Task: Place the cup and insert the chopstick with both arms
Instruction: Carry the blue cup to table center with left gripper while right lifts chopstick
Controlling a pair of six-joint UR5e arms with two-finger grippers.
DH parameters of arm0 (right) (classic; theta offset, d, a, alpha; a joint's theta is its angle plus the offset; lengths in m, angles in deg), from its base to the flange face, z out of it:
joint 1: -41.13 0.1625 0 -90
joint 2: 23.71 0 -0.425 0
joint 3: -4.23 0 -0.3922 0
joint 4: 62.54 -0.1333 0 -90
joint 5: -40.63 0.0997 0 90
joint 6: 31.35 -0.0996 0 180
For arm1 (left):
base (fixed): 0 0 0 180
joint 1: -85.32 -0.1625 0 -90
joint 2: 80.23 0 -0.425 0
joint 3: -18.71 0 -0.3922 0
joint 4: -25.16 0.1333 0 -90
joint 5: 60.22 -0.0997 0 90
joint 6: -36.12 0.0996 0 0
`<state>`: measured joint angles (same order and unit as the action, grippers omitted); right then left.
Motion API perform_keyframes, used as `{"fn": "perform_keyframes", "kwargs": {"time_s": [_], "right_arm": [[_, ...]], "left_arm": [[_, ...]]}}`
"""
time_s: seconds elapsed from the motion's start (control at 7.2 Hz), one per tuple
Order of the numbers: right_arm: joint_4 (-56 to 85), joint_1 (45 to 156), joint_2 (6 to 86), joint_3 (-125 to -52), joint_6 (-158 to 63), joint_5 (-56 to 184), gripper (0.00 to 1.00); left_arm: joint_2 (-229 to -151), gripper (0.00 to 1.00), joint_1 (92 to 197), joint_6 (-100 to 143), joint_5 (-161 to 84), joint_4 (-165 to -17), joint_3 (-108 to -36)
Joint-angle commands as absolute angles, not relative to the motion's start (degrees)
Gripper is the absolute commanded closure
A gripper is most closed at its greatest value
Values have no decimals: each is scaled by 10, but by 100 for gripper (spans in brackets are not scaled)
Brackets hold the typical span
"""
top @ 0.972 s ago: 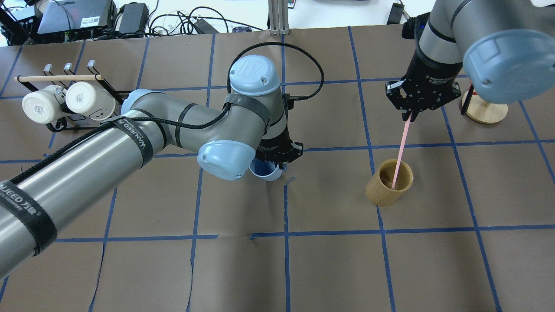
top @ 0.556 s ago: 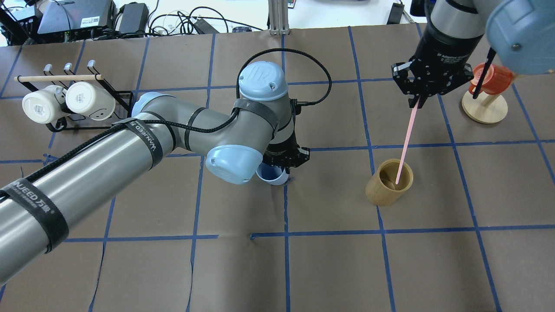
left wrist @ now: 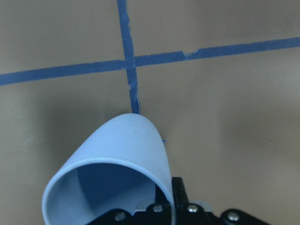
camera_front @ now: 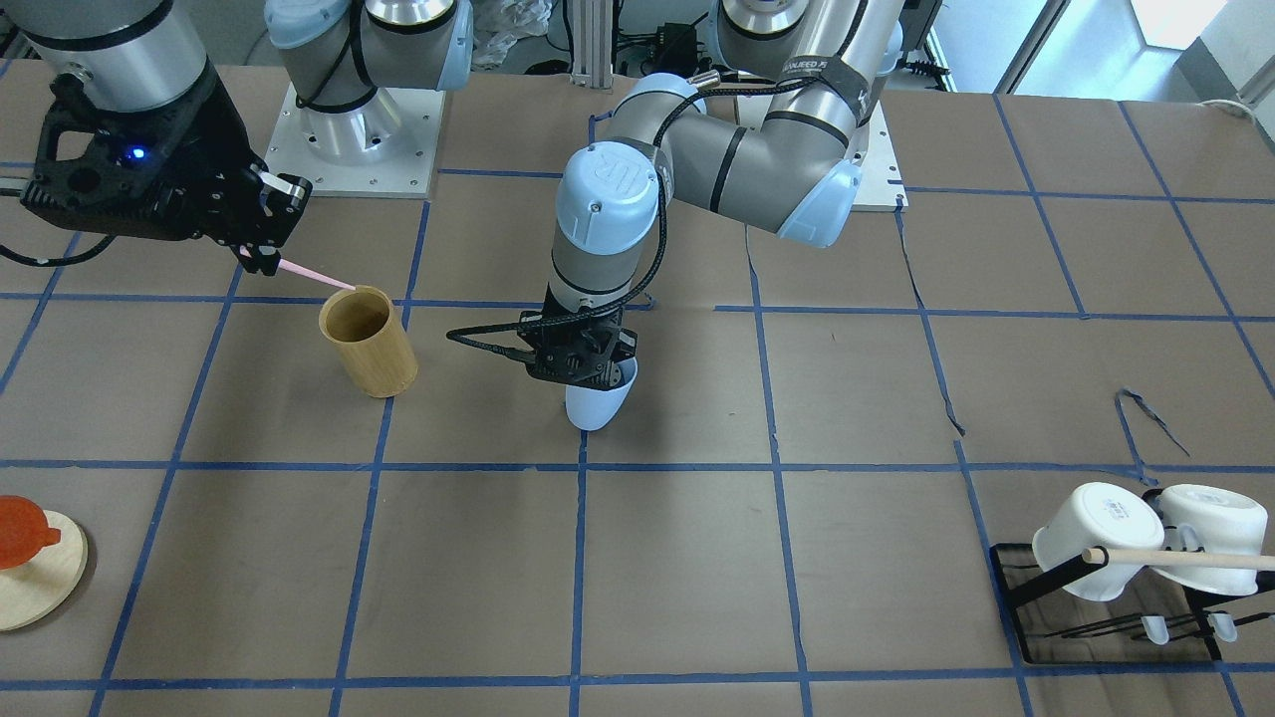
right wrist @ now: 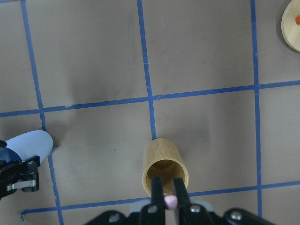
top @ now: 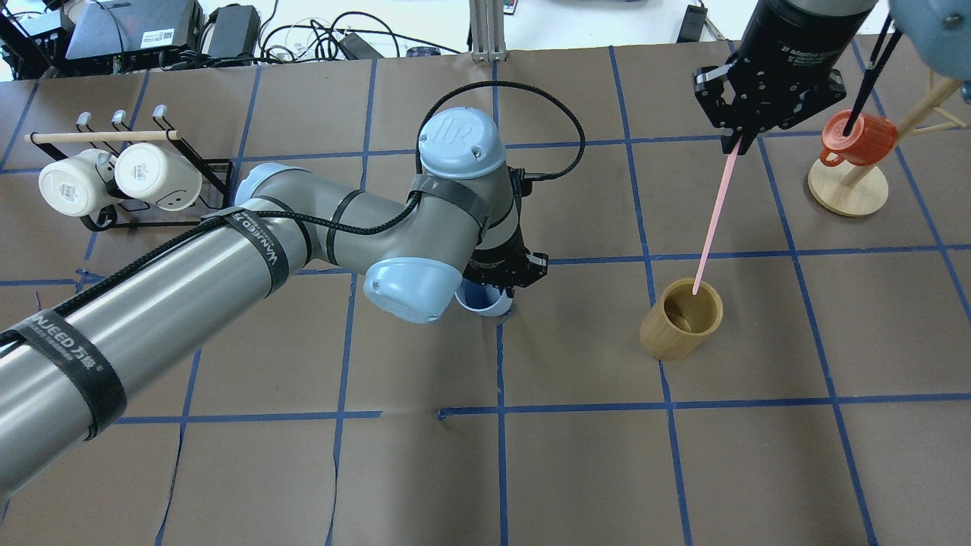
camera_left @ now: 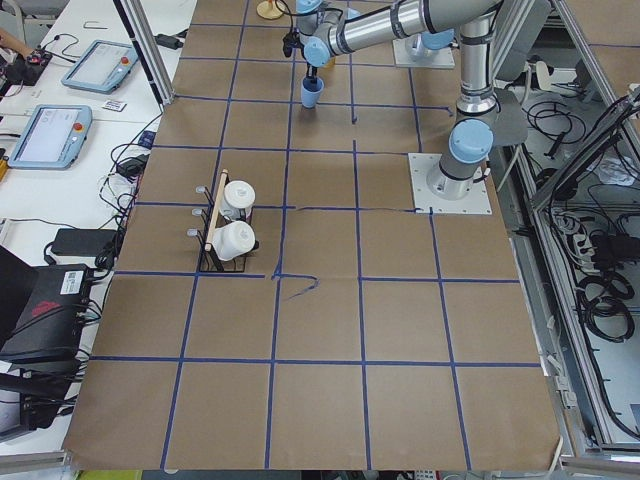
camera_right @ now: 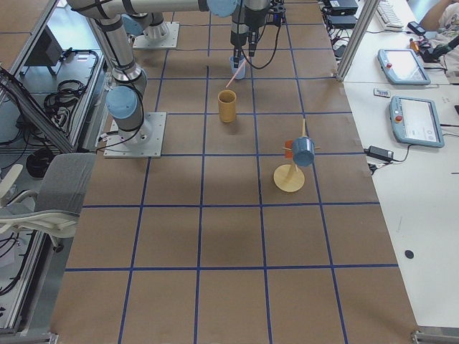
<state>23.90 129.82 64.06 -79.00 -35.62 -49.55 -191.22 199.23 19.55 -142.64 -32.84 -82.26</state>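
Note:
The light blue cup (top: 485, 302) hangs tilted in my left gripper (top: 501, 277), which is shut on its rim, with its rounded base close to the paper by a tape crossing. It also shows in the front view (camera_front: 601, 398) and the left wrist view (left wrist: 122, 154). My right gripper (top: 736, 142) is shut on one pale pink chopstick (top: 713, 216) and holds it high. The chopstick's lower tip is at the rim of the tan wooden cylinder (top: 681, 318). In the right wrist view the cylinder (right wrist: 165, 166) stands right below the fingers.
A black rack with two white mugs (top: 114, 178) and a beige rod stands at the far left. An orange mug (top: 853, 136) hangs on a wooden stand (top: 846, 189) at the far right, close beside my right arm.
My right gripper has risen and moved toward the far edge, drawing the chopstick up to the cylinder's rim. My left arm has shifted slightly right with the cup.

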Motion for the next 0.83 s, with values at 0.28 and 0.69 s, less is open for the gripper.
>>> {"fn": "perform_keyframes", "kwargs": {"time_s": [0.28, 0.69], "right_arm": [[277, 1299, 628, -779, -357, -470, 93], [331, 1326, 626, -782, -392, -468, 93]], "left_arm": [[-1902, 0, 1983, 198, -1435, -301, -820], [-1845, 0, 1884, 200, -1435, -378, -760]]}}
